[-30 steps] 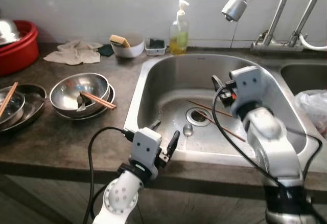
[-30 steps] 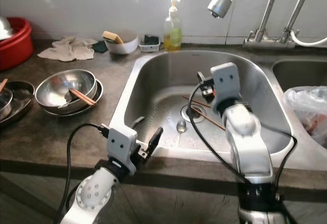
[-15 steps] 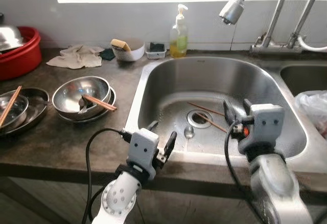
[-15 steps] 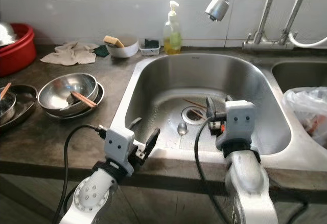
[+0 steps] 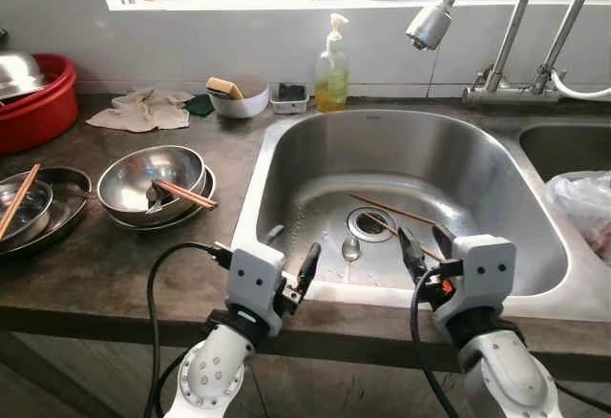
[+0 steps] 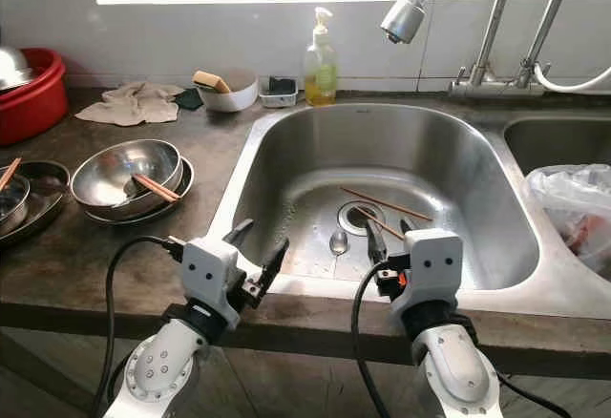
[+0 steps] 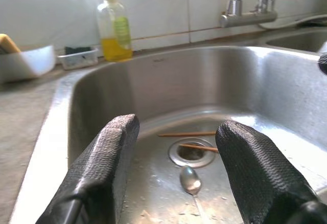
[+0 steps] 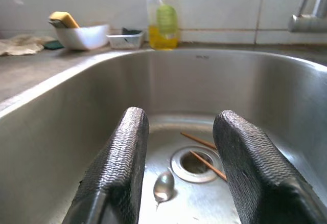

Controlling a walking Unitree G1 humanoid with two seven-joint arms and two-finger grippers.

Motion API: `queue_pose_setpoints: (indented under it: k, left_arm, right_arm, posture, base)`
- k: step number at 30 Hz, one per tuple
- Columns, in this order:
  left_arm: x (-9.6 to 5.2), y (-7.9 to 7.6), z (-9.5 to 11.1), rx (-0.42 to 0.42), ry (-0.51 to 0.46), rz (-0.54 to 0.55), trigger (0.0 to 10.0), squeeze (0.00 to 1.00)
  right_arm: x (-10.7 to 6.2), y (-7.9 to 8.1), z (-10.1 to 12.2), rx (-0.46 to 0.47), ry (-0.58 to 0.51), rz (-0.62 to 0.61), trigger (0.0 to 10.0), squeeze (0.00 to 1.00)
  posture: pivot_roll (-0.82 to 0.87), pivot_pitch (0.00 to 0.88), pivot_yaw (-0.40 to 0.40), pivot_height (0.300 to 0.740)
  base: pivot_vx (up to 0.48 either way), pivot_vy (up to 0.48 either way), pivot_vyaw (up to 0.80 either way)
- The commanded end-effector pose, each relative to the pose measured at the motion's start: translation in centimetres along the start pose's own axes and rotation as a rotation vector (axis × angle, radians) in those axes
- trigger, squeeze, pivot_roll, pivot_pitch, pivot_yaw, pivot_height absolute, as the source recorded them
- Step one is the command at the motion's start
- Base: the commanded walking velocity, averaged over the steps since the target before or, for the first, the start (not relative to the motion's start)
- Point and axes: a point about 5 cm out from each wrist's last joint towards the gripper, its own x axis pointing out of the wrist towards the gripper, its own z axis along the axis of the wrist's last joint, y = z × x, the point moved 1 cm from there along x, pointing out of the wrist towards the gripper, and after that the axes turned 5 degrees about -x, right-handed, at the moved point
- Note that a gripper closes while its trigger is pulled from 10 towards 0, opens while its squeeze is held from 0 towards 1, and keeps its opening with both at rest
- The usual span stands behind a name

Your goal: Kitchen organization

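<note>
A steel sink (image 5: 286,132) holds a pair of brown chopsticks (image 5: 393,210) across its drain and a metal spoon (image 5: 350,248) just in front of them. The chopsticks (image 7: 186,134) and the spoon (image 7: 190,180) also appear past my left fingers, and the spoon (image 8: 163,185) past my right ones. My left gripper (image 5: 291,251) hovers open over the sink's front rim. Over the same rim further right, my right gripper (image 5: 427,244) is open too. Neither holds anything. On the counter at left stand stacked steel bowls (image 5: 153,181) with chopsticks and a spoon inside.
More steel dishes (image 5: 38,206) with chopsticks lie at the far left, near a red tub (image 5: 38,103). A cloth (image 5: 143,111), a white bowl with a sponge (image 5: 234,94), a soap bottle (image 5: 332,65) and a spray faucet (image 5: 430,22) line the back. A plastic bag (image 5: 580,203) fills the right basin.
My right arm has drawn back out of the sink, from over the drain to the front rim. The left gripper has stayed at the rim. The camera has tilted slightly.
</note>
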Motion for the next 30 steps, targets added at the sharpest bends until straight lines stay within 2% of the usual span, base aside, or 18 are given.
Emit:
queue_pose_setpoints:
  k: [1,13,30]
  left_arm:
    - [-0.2,0.4,1.0,0.009,-0.038,0.02,10.0,0.0]
    - [-0.8,-0.5,-0.2,-0.001,0.008,0.01,10.0,0.0]
    - [-0.9,-0.9,-0.4,-0.014,0.022,0.004,10.0,0.0]
  right_arm:
    - [0.4,0.2,0.8,0.003,-0.043,0.013,10.0,0.0]
    - [1.2,0.5,0.8,0.002,-0.048,0.026,10.0,0.0]
    - [1.3,0.8,0.7,0.008,-0.039,0.026,10.0,0.0]
  posture:
    - [0.1,0.024,0.005,0.74]
    - [0.1,0.01,0.001,0.74]
    - [0.09,0.028,0.006,0.74]
  base:
    - [0.0,0.0,0.0]
    - [0.0,0.0,0.0]
    - [-0.255,0.0,0.0]
